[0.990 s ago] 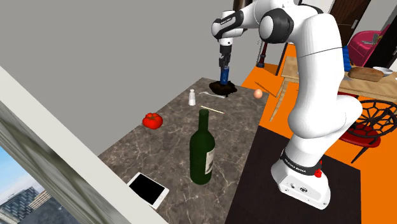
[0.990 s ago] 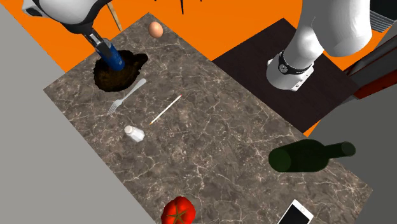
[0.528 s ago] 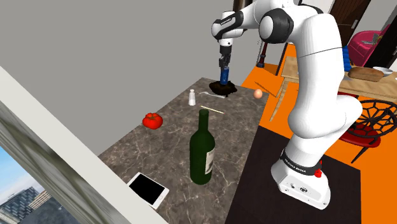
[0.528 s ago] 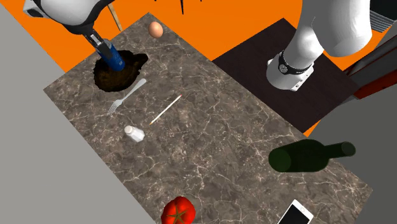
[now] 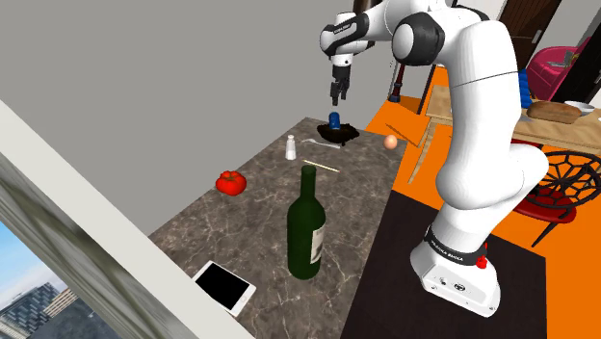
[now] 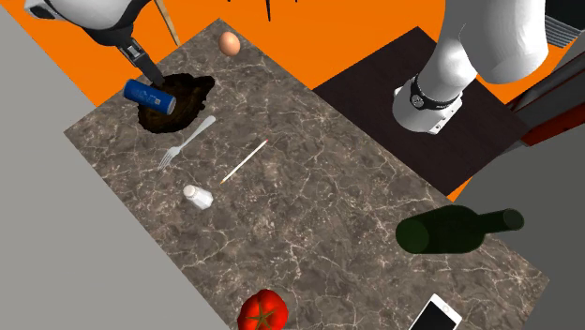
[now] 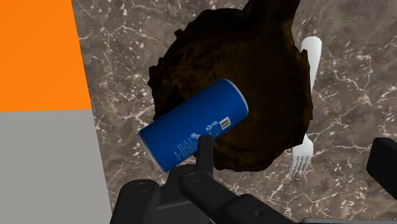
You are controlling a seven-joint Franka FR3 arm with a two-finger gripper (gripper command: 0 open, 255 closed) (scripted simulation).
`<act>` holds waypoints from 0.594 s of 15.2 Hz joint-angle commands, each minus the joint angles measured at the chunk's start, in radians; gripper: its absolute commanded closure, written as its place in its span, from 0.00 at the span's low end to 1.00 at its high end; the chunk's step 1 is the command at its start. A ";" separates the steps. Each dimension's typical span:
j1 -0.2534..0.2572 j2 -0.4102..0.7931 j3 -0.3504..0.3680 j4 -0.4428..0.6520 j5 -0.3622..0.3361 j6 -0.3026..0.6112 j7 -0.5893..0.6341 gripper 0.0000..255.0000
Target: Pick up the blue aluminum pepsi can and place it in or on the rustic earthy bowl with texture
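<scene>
Dark marbled surface (image 5: pixel 250 217) stood on an orange floor (image 6: pixel 300 37). From the stand, the white arm (image 5: pixel 482 116) reached toward 11 o'clock in the shoulder view. A green bottle (image 5: pixel 306 226) stood upright. In the second exterior view, the dark brown bowl (image 6: pixel 192 101) sat at the surface's 10 o'clock corner. The hand (image 5: pixel 336 99) hung above it, fingers spread wide, gripping nothing. The blue can (image 7: pixel 193 124) lay on its side in the bowl, one end jutting past the 9 o'clock rim. A white fork (image 6: pixel 187 141) lay at the bowl's 6 o'clock, an egg (image 6: pixel 230 41) at 1 o'clock.
</scene>
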 commanded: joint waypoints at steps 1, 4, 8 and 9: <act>-0.001 -0.012 -0.001 0.047 -0.001 -0.059 -0.001 0.00; -0.001 -0.013 -0.001 0.071 -0.001 -0.085 -0.001 0.00; -0.001 -0.013 -0.001 0.072 -0.001 -0.085 -0.001 0.00; -0.001 -0.013 -0.001 0.072 -0.001 -0.085 -0.001 0.00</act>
